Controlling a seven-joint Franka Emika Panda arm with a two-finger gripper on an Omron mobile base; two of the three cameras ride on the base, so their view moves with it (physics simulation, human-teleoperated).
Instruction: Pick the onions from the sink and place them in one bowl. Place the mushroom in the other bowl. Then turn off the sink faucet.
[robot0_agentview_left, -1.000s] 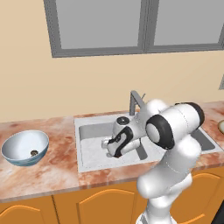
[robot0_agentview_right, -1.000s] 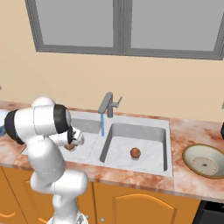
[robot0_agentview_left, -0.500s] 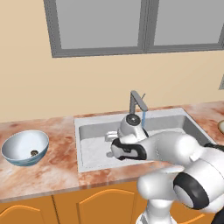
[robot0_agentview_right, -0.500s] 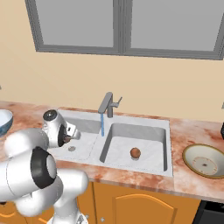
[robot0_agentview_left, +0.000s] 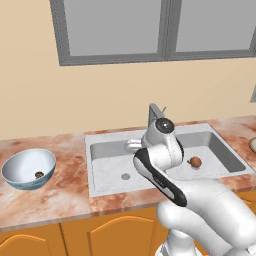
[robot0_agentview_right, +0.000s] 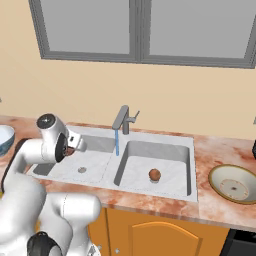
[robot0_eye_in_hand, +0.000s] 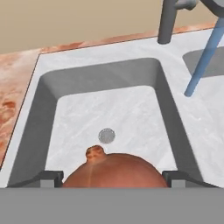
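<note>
Your marbled bench (robot0_agentview_left: 60, 192) carries a blue bowl (robot0_agentview_left: 28, 169) at left, a tan bowl (robot0_agentview_right: 233, 183) at right — sink (robot0_agentview_right: 165, 187) between.

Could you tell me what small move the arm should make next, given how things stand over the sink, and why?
Probably carry the onion rightward toward the tan bowl. The hand view shows the gripper holding it between its fingertips above the left basin of the sink. The mushroom already lies in the blue bowl, so that bowl is taken, and the tan one holds no onion yet.
</note>
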